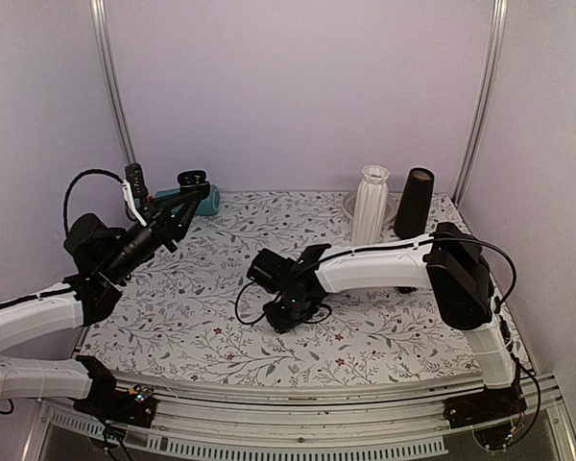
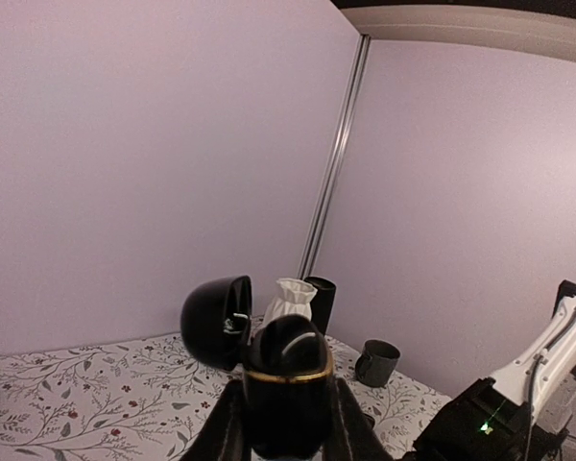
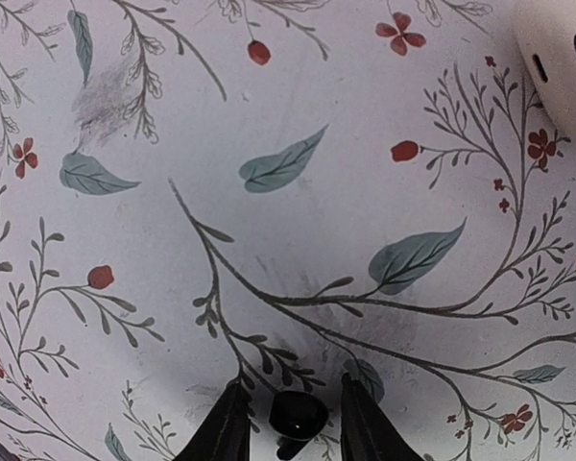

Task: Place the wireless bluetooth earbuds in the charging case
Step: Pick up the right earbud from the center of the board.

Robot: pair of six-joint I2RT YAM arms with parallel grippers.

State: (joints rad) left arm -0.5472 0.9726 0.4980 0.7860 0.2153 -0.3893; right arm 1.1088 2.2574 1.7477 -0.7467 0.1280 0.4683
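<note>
My left gripper (image 1: 184, 192) is raised above the table's far left and is shut on the black charging case (image 1: 192, 179). In the left wrist view the gripper (image 2: 288, 403) holds the case body (image 2: 288, 370) upright, with its lid (image 2: 214, 322) swung open to the left. A dark rounded bud (image 2: 290, 338) seems to sit in the top of the case. My right gripper (image 1: 290, 315) points down at the table's middle. In the right wrist view the gripper (image 3: 293, 411) is open, and a tiny black earbud (image 3: 298, 418) lies on the cloth between its fingers, apart from both.
A white ribbed vase (image 1: 370, 202) and a black cylinder (image 1: 414, 202) stand at the back right. A teal object (image 1: 209, 200) lies behind the left gripper. A dark mug (image 2: 376, 362) stands near the vase. A white pebble-like item (image 3: 564, 53) lies near the right gripper.
</note>
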